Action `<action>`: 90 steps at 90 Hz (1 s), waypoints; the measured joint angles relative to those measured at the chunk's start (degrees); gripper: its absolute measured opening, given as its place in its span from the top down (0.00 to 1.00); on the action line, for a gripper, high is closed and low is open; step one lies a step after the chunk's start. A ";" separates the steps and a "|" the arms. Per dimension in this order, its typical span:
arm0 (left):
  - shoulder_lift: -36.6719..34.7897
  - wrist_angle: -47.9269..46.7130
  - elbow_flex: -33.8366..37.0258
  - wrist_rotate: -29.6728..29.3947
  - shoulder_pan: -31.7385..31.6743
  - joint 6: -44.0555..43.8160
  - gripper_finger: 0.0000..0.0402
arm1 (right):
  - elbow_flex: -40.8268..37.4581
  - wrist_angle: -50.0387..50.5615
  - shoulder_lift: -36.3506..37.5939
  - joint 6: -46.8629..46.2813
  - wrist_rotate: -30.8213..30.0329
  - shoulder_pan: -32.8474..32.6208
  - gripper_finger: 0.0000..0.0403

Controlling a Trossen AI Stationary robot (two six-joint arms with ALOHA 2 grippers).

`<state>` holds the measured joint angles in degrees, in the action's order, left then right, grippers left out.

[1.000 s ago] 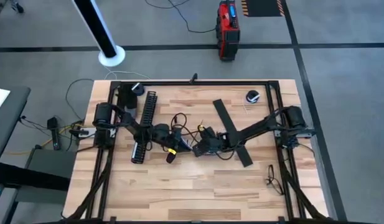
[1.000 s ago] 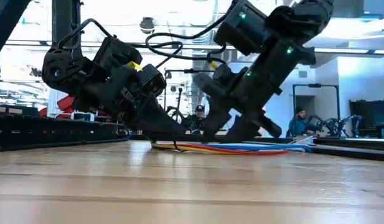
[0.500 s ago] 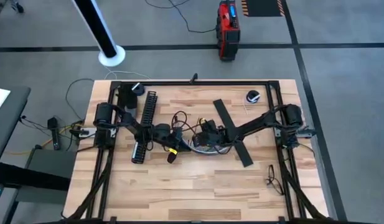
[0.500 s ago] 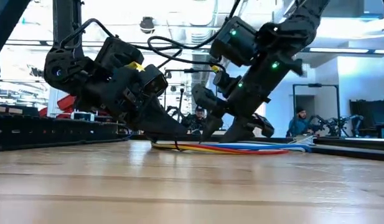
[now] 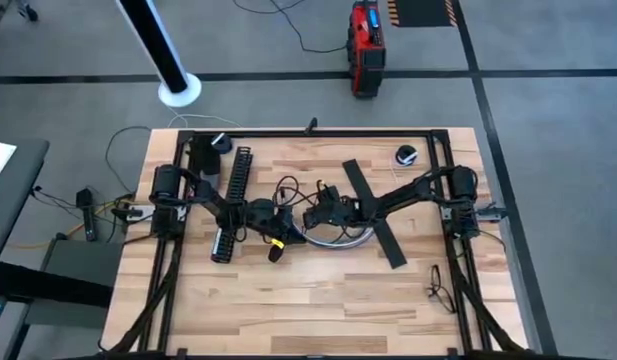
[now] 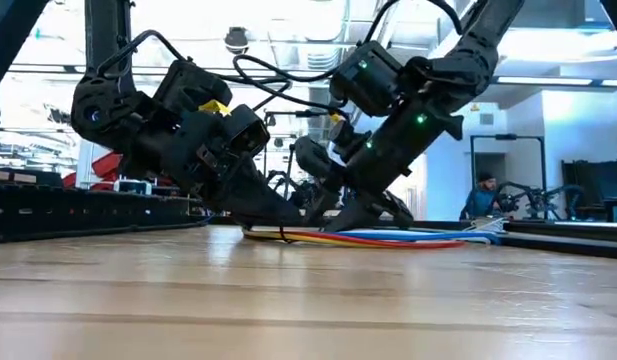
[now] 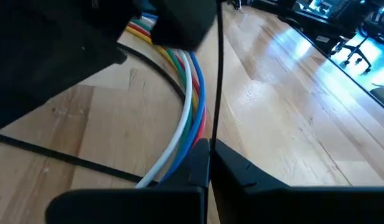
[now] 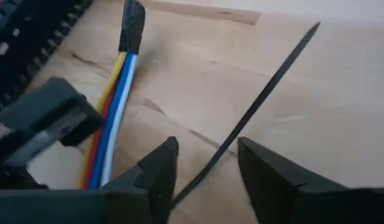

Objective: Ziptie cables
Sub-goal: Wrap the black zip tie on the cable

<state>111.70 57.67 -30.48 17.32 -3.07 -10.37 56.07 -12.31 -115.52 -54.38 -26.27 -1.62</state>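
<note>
The cables (image 5: 340,240), a bundle of white, blue, red and yellow wires, lie in a curve on the wooden table (image 5: 288,300). In the right wrist view their taped end (image 8: 132,25) shows. A thin black ziptie strap (image 8: 266,93) slants over the wood beside them. My left gripper (image 7: 209,163) is shut right at the bundle (image 7: 185,118), and a thin black strap (image 7: 218,74) rises from its tips. My right gripper (image 8: 204,168) is open close beside it (image 5: 313,222), one finger on either side of the strap. My left gripper pinches the thin black strap (image 7: 211,140) between its two fingertips, low over the table and slanting down. The strap runs away from the tips, along the fingers. The bundle passes under one finger (image 7: 195,162); I cannot tell whether the finger touches it.
A black comb-slotted channel (image 5: 231,200) lies under my left arm. A flat black strip (image 5: 373,212) lies under my right arm. A small dark round object (image 5: 406,155) sits at the far right. People (image 6: 481,195) sit in the room behind.
My right gripper has gone toward the table's left edge and a little toward the far edge, closing in on my left gripper and sinking lower. The curve of the cables that it covered now shows.
</note>
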 joint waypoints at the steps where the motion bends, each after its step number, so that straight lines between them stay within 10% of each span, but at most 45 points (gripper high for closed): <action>1: 0.00 0.00 0.00 0.00 0.00 0.01 1.00 | 0.00 -0.10 -0.04 0.32 -0.45 -0.19 0.73; 14: 0.00 -0.07 0.02 0.04 -0.20 0.08 1.00 | -0.09 -1.09 -1.20 4.79 -4.84 -2.17 0.97; 43: 0.00 0.00 0.07 0.00 -0.26 -0.07 1.00 | -0.17 -4.59 -1.72 23.13 -8.40 -4.09 1.00; 90: 0.17 7.50 0.24 3.43 -0.35 -2.97 1.00 | -0.22 -4.69 -1.58 36.06 -30.79 -10.12 1.00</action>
<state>111.87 65.17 -30.24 20.75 -3.42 -13.33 55.86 -17.00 -117.10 -18.32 -57.05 -11.74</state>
